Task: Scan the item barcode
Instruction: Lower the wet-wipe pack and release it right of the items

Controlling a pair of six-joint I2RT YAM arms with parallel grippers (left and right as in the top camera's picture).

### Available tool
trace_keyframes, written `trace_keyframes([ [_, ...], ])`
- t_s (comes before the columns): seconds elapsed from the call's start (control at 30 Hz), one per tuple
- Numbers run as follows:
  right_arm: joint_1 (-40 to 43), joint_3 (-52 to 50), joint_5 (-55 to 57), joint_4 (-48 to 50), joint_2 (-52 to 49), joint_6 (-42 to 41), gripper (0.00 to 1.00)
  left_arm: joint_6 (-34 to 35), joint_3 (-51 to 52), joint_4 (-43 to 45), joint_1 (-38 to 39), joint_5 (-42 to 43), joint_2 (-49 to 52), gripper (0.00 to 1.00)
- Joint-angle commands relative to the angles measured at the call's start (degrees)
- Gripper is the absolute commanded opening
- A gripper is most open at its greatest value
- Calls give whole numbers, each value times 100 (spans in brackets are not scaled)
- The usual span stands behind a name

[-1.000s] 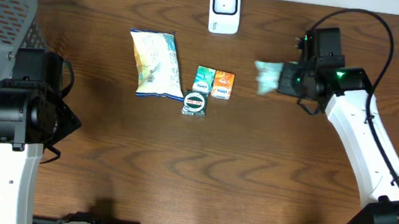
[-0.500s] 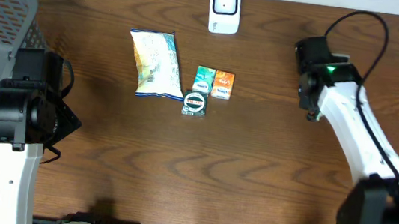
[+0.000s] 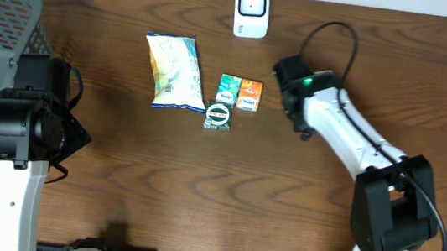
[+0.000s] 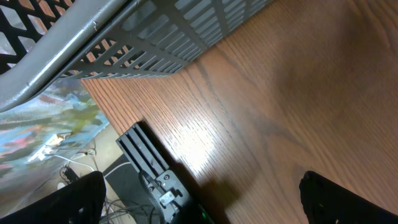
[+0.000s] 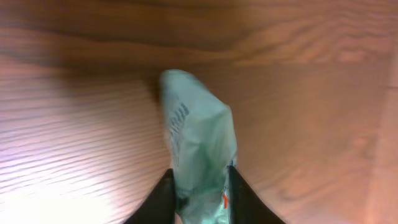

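Right arm: fingers (image 5: 163, 194) are opening to let go of a pale green packet (image 5: 199, 134), low over the table (image 3: 199, 190), just right of the orange box (image 3: 250, 94). From overhead the packet is hidden under the right gripper (image 3: 290, 76). No barcode is visible.

Left gripper (image 4: 200, 180): fingers spread wide, empty, beside the mesh basket (image 4: 186, 37).

Step, judged: setting the item down. The next move calls for opening the fingers further and leaving it on the table.
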State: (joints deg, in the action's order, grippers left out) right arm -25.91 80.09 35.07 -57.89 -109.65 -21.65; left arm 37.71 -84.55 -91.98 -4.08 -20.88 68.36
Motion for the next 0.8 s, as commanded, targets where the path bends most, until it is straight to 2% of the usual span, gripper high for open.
trace_keyframes([
  [0.0, -271, 74, -411, 131, 33, -61, 31, 74, -4, -33, -24, -17, -22, 98],
  [0.23, -595, 107, -1043, 476, 33, -59, 38, 74, -4, -33, -24, -17, -22, 98],
  [0.3, -577, 203, -903, 391, 35, -61, 47, 74, -4, -33, -24, -15, -22, 98],
  [0.37, -448, 407, -918, 219, 35, -94, 48, 74, -4, -33, -24, -17, -22, 98],
  [0.47, -103, 758, -1093, -94, 35, -664, 56, 74, -4, -33, -24, -17, -22, 97],
  [0.53, 199, 944, -1738, -175, 35, -811, 92, 74, -4, -33, -24, -15, -22, 97],
  [0.57, 389, 1029, -2437, -160, 35, -787, 99, 74, -4, -33, -24, -15, -22, 98],
  [0.6, 540, 1091, -3108, -155, 35, -710, 99, 74, -4, -33, -24, -15, -22, 98],
  [0.63, 702, 1121, -3845, -149, 35, -514, 89, 74, -4, -33, -24, -15, -22, 98],
  [0.7, 951, 1121, -4653, -118, 35, -275, 60, 74, -4, -33, -24, -17, -22, 97],
  [0.77, 1169, 1113, -4789, -129, 33, -278, 47, 74, -4, -33, -24, -15, -22, 98],
])
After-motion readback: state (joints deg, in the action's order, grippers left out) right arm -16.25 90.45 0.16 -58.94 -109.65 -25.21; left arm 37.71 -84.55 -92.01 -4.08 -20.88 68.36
